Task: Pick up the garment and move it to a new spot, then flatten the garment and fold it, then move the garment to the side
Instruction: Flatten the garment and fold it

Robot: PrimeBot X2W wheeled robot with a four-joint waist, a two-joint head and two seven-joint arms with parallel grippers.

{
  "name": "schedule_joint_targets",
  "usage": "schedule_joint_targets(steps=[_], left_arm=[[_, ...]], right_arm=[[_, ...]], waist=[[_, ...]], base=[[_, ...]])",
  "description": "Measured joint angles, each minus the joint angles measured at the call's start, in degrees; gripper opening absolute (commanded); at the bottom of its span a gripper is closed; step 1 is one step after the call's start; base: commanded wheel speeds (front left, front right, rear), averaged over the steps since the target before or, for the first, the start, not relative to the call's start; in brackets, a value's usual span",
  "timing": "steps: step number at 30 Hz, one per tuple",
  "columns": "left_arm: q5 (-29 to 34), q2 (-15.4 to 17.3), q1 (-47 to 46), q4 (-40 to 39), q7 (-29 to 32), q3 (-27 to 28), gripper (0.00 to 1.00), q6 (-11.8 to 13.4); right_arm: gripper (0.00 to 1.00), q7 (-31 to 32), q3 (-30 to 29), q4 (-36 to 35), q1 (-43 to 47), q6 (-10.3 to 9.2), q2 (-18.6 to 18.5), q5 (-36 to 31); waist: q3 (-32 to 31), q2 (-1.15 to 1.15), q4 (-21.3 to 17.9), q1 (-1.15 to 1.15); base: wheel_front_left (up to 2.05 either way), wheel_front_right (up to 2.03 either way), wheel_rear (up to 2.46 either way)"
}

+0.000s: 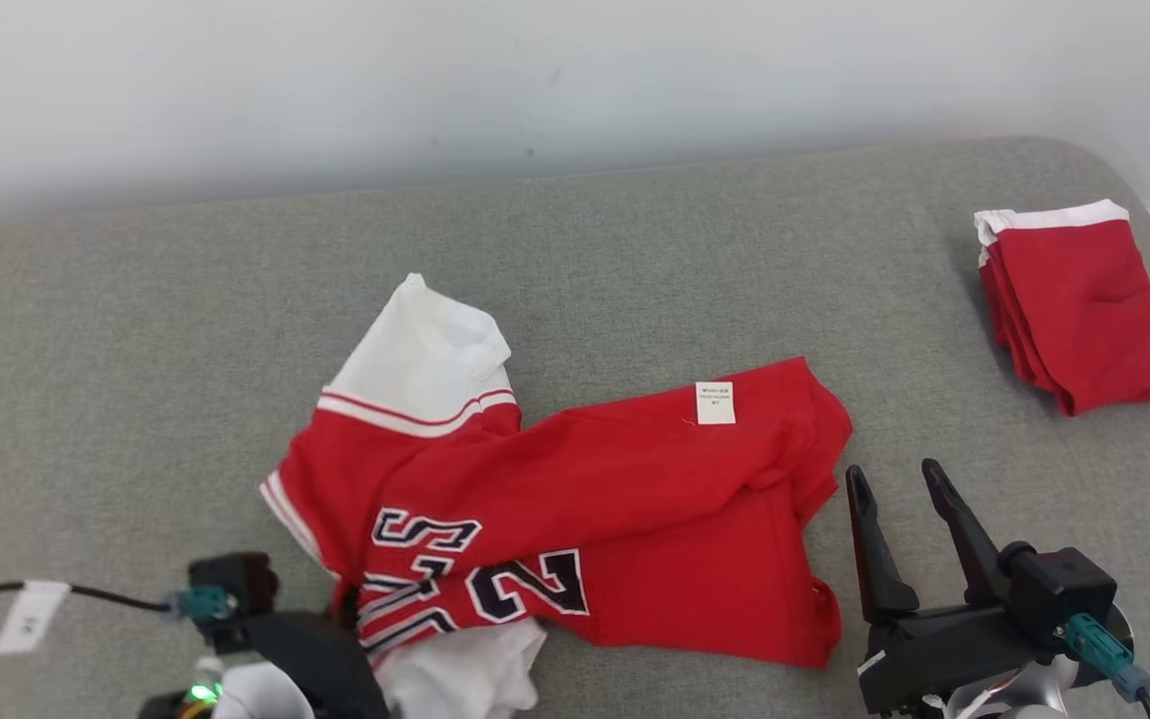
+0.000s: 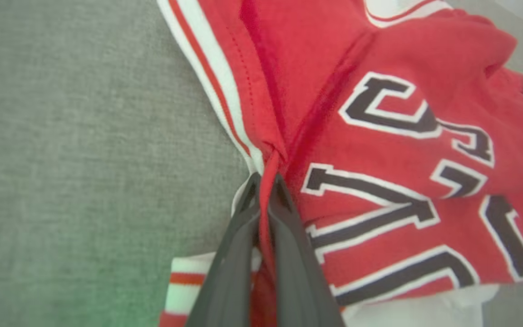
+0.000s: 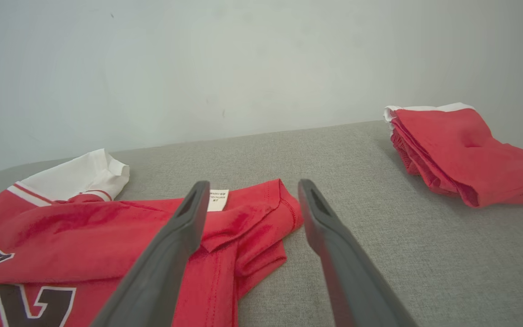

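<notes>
While left claw [image 2: 265,180] pinches a jersey [image 1: 625,469] fold, its lettering [image 1: 480,584] partly tucked under | right claw [image 1: 894,477] spread, empty

The garment [image 1: 635,469] in the middle of the head view is soft, matt red cloth with white cloth panels and striped trim. Its dark, white-edged numerals lie flat on it like print, and a small white label [image 1: 715,402] on it looks like paper or woven tape. Under it is a grey padded surface [image 1: 136,350] covered in coarse, matt woven fabric. The folded red cloth [image 1: 1094,310] at the upper right has the same dull finish. The left tool [image 2: 265,181] and right tool [image 1: 892,471] have smooth, matt dark-grey fingers that look like plastic. The wall [image 1: 535,80] along the top is smooth, matt white.
</notes>
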Motion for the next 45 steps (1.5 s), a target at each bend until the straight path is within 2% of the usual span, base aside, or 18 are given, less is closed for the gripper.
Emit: schedule_joint_targets(steps=[5,9,10,11,16,21,25,28,32,36,39,45], left_arm=[[-0.1,0.55,7.39,-9.05,3.55,-4.19,0.0,-1.31],[-2.37,1.22,13.12,-18.8,6.41,-5.05,0.0,-0.11],[-2.45,1.24,13.17,-19.63,6.02,-4.45,0.8,0.3],[-2.45,1.35,13.19,-20.23,5.67,-3.99,1.0,0.77],[-2.98,2.09,13.68,-22.17,4.97,-1.65,1.0,2.53],[-3.42,5.26,13.88,-25.32,2.52,4.56,1.0,5.84],[-2.15,7.49,11.66,-25.41,-0.1,8.27,1.0,7.3],[0.14,7.84,6.01,-22.74,-1.69,8.56,1.0,7.12],[4.01,7.46,-1.55,-15.95,-2.37,6.13,1.0,6.51],[5.6,7.28,-9.59,-5.47,-0.62,3.47,1.0,3.45],[5.7,6.47,-12.36,-1.31,0.15,2.23,1.0,1.6],[5.99,6.16,-14.95,3.71,1.08,1.45,1.0,0.64]], right_arm=[[1.0,0.0,-1.09,-0.43,1.16,0.0,0.09,-0.01],[1.0,0.14,-1.72,-0.9,1.05,0.0,0.15,-0.1],[1.0,0.31,-1.64,-0.93,1.0,0.0,0.14,-0.2],[1.0,0.33,-1.55,-0.94,0.94,0.0,0.15,-0.26],[1.0,0.46,-1.27,-0.9,0.77,0.0,0.18,-0.26],[1.0,0.34,-1.83,-0.91,0.83,0.0,0.2,-0.26],[1.0,-0.03,-2.64,-1.15,0.87,0.0,0.19,-0.26],[1.0,-0.01,-2.74,-1.93,0.52,0.0,0.16,-0.48],[1.0,0.25,-2.02,-2.65,-1.54,0.0,-0.12,-0.65],[1.0,0.22,-0.46,-2.76,-3.47,0.0,-0.46,-0.65],[1.0,-0.05,-0.13,-2.57,-3.85,0.0,-0.4,-0.59],[1.0,-0.63,-0.45,-1.91,-3.85,0.0,-0.37,-0.57]], waist=[[-0.15,0.0,1.5,0.0],[0.35,0.0,3.83,0.0],[0.47,0.0,4.21,0.0],[0.59,0.0,4.52,0.0],[0.86,0.0,5.02,0.0],[0.78,0.0,4.14,0.0],[1.19,0.0,3.54,0.0],[1.98,0.0,3.17,0.0],[3.48,0.0,2.52,0.0],[5.59,0.0,1.19,0.01],[6.62,0.0,0.04,0.01],[8.1,0.0,-1.96,0.01]], base=[[0.0,0.0,0.0],[0.0,0.0,0.0],[0.0,0.0,0.0],[0.0,0.0,0.0],[0.0,0.0,0.0],[0.0,0.0,0.0],[0.0,0.0,0.0],[0.0,0.0,0.0],[0.0,0.0,0.0],[0.0,0.0,0.0],[0.0,0.0,0.0],[0.0,0.0,0.0]])
